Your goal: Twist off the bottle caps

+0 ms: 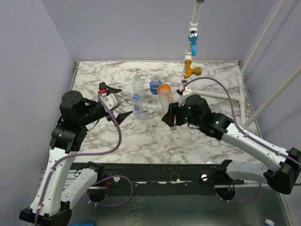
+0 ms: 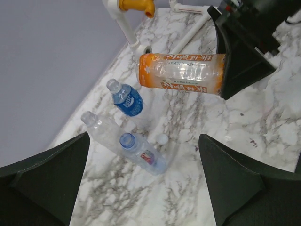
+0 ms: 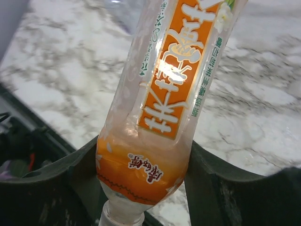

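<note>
Right gripper [image 1: 170, 117] is clamped on the orange bottle [image 3: 160, 117], gripping at the shoulder just above the neck. My wrist view shows one finger pressed against each side of the label's lower orange band. The neck end points back toward the wrist camera and is cut off at the frame edge, so I cannot tell whether a cap is on it. The bottle is off the marble table [image 1: 141, 141], tilted, with its base aimed away from the arm bases.

Left gripper [image 1: 123, 102] is spread wide and holds nothing. It hovers over the left half of the table, fingers facing the group of standing bottles.

Just past those fingers stands the slim bottle [image 2: 143, 153] with the light blue label. One small white cap [image 2: 162, 138] lies loose on the marble just beside it, on the side toward the orange bottle.

Close behind the slim bottle stands the clear bottle [image 2: 101, 127], unlabelled; I cannot tell whether the two touch. Farther back and to the right, apart from both, stands the bottle with the dark blue label [image 2: 128, 100]. The slim bottle has a blue cap; from these angles I cannot make out whether either of the other two tops carries a cap.

At the far edge a white pipe [image 1: 194, 21] rises from the table, with an orange fitting [image 1: 190, 70] low and a blue fitting [image 1: 193, 47] above it.
</note>
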Motion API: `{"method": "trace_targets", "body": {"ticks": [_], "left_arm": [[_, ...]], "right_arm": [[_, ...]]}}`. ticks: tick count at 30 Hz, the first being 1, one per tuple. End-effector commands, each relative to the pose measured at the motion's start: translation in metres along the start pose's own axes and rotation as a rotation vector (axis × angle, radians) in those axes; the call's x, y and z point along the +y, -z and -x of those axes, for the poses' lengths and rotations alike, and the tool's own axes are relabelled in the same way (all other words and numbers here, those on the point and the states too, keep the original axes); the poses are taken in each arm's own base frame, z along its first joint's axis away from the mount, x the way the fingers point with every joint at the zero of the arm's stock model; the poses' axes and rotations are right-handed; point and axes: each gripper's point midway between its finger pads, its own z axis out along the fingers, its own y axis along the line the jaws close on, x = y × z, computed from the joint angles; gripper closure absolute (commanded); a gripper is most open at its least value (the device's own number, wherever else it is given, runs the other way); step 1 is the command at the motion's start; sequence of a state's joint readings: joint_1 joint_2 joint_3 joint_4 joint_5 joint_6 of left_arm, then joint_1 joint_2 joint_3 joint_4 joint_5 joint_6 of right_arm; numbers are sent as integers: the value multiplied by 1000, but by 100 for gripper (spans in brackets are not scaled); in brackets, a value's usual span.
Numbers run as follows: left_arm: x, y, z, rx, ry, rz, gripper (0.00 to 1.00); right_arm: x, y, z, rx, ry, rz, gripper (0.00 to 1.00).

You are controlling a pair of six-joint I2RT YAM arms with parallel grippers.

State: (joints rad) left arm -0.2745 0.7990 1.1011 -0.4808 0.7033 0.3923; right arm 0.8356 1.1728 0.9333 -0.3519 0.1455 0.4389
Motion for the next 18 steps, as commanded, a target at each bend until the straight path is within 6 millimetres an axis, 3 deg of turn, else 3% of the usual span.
{"method": "trace_targets", "body": {"ticks": [1,6,9,13,18], "left_arm": [[-10,12,25,-98,-402,-65,1],[-14,18,34,-163,-802,-77,1],[-21,20,37,-216,-1039,-87,1],[-29,21,41,-272,-1301,-85,1],[-30,21,41,-289,-1410,-73,1]], "right_arm": [[56,53,5,89,81,333,55],[106,100,45,44,124,586,55],[129,112,69,34,143,681,55],[154,106,91,50,156,761,55],[172,95,107,71,174,821,55]]}}
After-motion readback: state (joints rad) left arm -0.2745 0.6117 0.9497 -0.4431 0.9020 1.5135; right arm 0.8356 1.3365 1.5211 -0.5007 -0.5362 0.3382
